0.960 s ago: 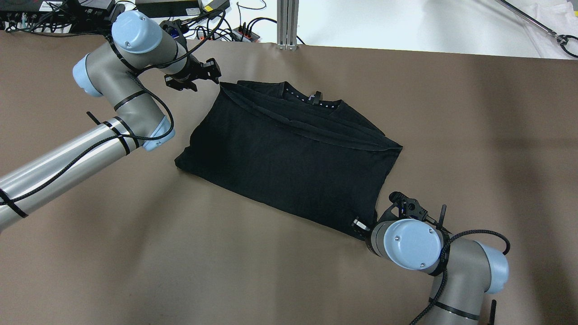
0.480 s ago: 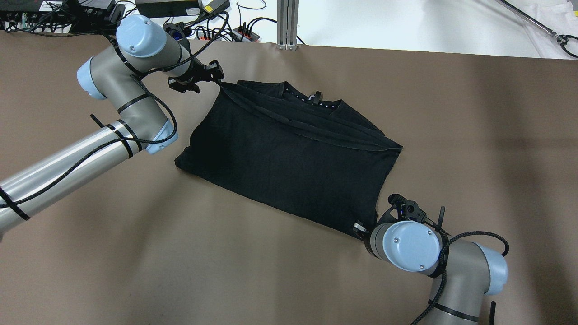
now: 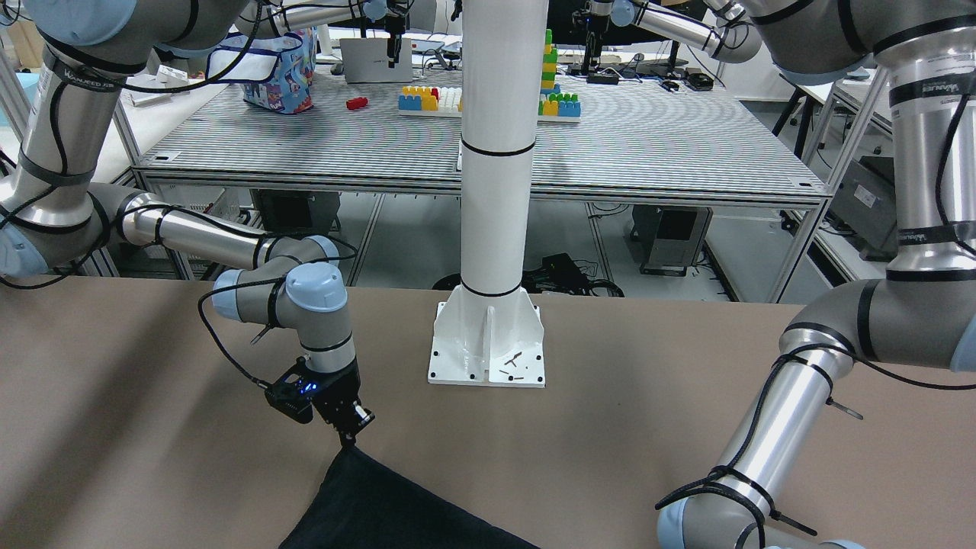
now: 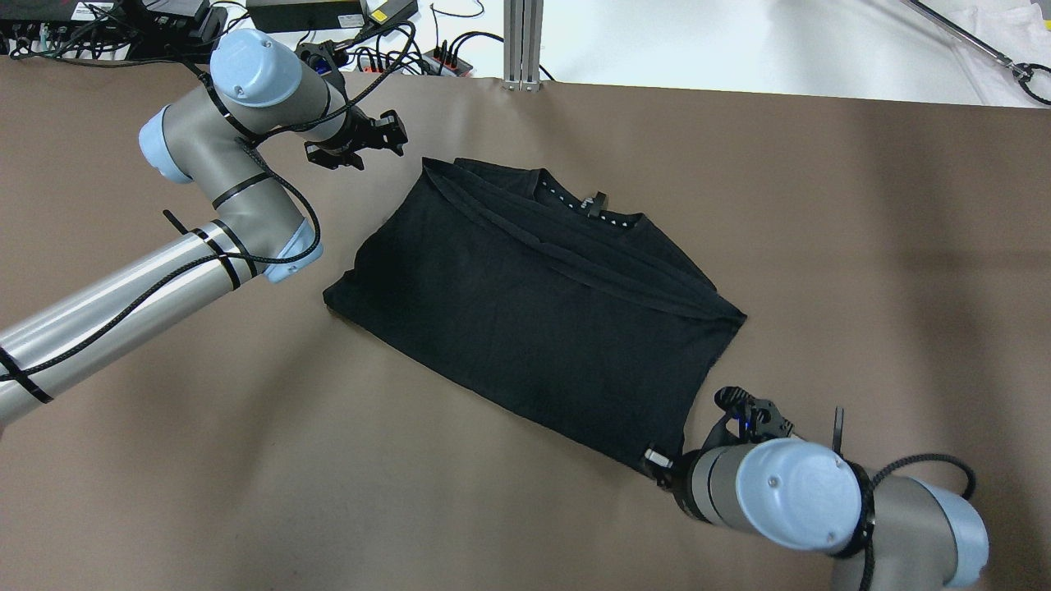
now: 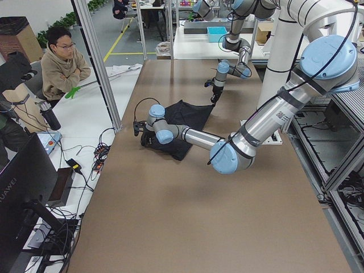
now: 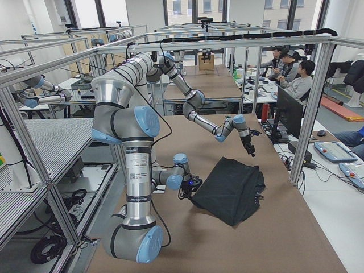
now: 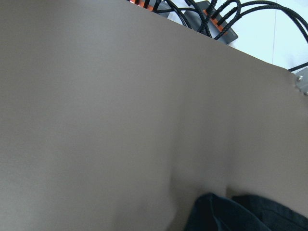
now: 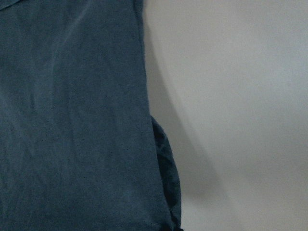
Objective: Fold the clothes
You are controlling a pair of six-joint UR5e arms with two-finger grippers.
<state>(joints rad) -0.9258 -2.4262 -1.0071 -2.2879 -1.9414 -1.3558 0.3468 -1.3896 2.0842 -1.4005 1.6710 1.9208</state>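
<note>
Black T-shirt (image 4: 525, 320) lies flat mid-table (image 4: 821, 205), already folded to a rough rectangle, neckline (image 4: 587, 205) on the far long edge. Its long axis runs diagonally in the overhead view, from far-left down to near-right.

Right gripper (image 3: 349, 433) sits at the near-right corner, tips touching the cloth. In the front-facing view the corner peaks up into the closed fingers, so it reads as pinching that corner. The right wrist view shows only fabric and a side edge, no fingers.

Left gripper (image 4: 396, 136) is at the diagonally opposite far-left corner, just beside it but apart, with bare table between the tips and the cloth. The left wrist view has the corner at the bottom of frame with nothing gripped. Its fingers are spread.

Key relation: the two grippers sit at opposite ends of the diagonal. The shirt lies toward the near-right from the left gripper, and the far-left corner is its nearest piece of cloth. Judgement: the next fold likely needs the left gripper to move onto that corner first. With only one corner held, pulling could drag or skew the shirt.
</note>
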